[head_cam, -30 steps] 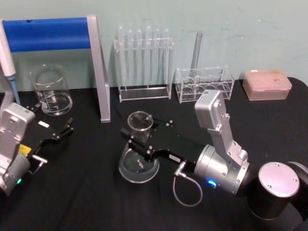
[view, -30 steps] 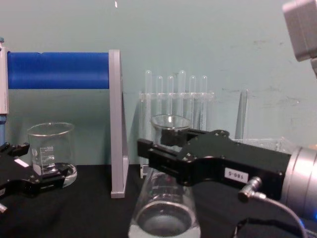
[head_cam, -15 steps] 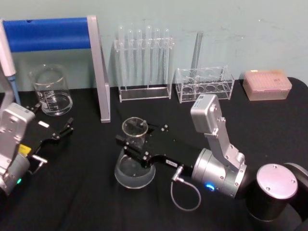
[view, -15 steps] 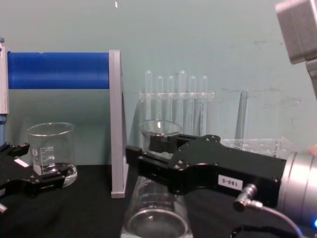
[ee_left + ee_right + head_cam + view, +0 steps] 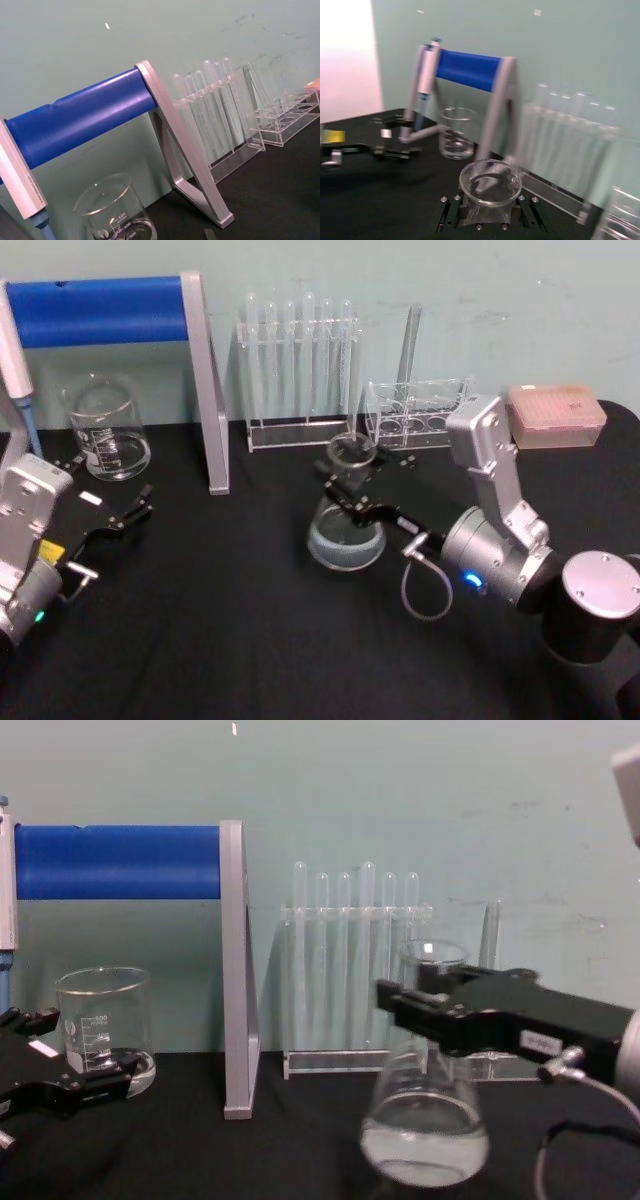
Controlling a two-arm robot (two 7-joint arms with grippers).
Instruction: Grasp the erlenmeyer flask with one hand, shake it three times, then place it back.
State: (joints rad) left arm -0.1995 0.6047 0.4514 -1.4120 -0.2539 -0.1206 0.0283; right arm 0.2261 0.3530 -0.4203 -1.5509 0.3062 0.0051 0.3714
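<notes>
Against teal wall (image 5: 520, 300), black table (image 5: 200, 630), erlenmeyer flask (image 5: 346, 527) clamped

Clear erlenmeyer flask (image 5: 345, 532), blk hand (image 5: 351, 483), blue bar (image 5: 100, 310), blk tabletop (image 5: 220, 630).

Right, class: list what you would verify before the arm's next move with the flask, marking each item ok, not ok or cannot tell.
1. right gripper shut on the neck of the erlenmeyer flask: ok.
2. Flask upright, liquid low in its base: ok.
3. Flask base lifted off the table: cannot tell.
4. Room between the flask and the test tube rack behind it: cannot tell.
5. left gripper open, parked at the far left by the beaker, out of the flask's way: ok.
</notes>
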